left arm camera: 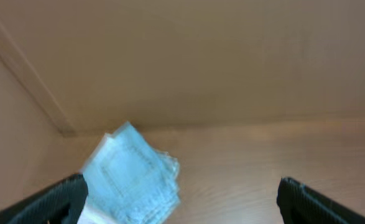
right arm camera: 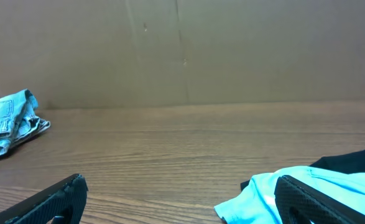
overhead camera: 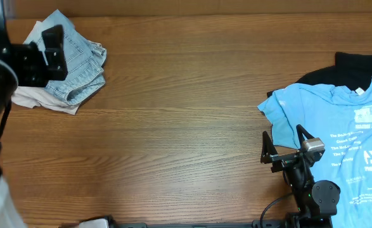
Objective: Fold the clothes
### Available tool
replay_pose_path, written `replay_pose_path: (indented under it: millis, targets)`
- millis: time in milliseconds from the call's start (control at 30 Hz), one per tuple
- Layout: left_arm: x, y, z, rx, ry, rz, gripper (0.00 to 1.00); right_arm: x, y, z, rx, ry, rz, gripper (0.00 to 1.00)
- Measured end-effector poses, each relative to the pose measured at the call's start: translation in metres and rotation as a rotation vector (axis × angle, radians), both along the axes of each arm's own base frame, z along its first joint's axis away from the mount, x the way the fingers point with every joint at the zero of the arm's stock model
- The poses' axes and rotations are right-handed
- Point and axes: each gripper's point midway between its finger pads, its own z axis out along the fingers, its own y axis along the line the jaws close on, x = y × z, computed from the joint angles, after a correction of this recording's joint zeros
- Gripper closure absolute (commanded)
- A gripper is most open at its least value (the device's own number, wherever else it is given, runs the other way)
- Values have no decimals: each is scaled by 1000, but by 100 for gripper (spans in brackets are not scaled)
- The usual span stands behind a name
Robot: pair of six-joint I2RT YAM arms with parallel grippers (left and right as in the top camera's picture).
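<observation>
The folded light-blue denim shorts (overhead camera: 81,63) lie at the table's far left on top of a beige garment (overhead camera: 37,98). My left gripper (overhead camera: 54,50) hovers over their left part, open and empty. In the blurred left wrist view the shorts (left arm camera: 132,177) sit by the left finger of the open jaws (left arm camera: 182,202). The sky-blue printed T-shirt (overhead camera: 344,120) lies spread at the right over a black garment (overhead camera: 357,63). My right gripper (overhead camera: 282,142) is open and empty at the T-shirt's left edge (right arm camera: 263,193). Its jaws (right arm camera: 182,199) frame table and part of the T-shirt's sleeve.
The wooden table (overhead camera: 186,126) stretches between the two piles. A brown wall (right arm camera: 182,50) stands behind the table's far edge. The denim shorts also show far left in the right wrist view (right arm camera: 5,121), and the black garment at its right edge (right arm camera: 350,163).
</observation>
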Motion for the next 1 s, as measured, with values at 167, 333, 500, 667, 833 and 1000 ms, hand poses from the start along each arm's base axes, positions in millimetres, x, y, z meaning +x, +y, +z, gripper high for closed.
replay_pose_path:
  millis: [167, 333, 500, 667, 833, 1000]
  targets:
    - [-22, 4, 1, 39, -189, 41, 0, 0, 0, 0, 0, 0, 0, 0]
    - [-36, 5, -35, 60, -327, 58, 0, 0, 0, 0, 0, 0, -1, 0]
    - [-48, 3, -94, 45, -398, 61, 0, 0, 0, 0, -1, 0, 0, 0]
    - [-66, -1, -143, -7, -462, 62, 0, 0, 0, 0, -1, 0, 0, 0]
    - [-76, -15, -199, -37, -452, 15, 0, 0, 0, 0, 0, -1, 0, 0]
    - [-79, -24, -255, -45, -435, -21, 0, 0, 0, 0, -1, -1, 0, 0]
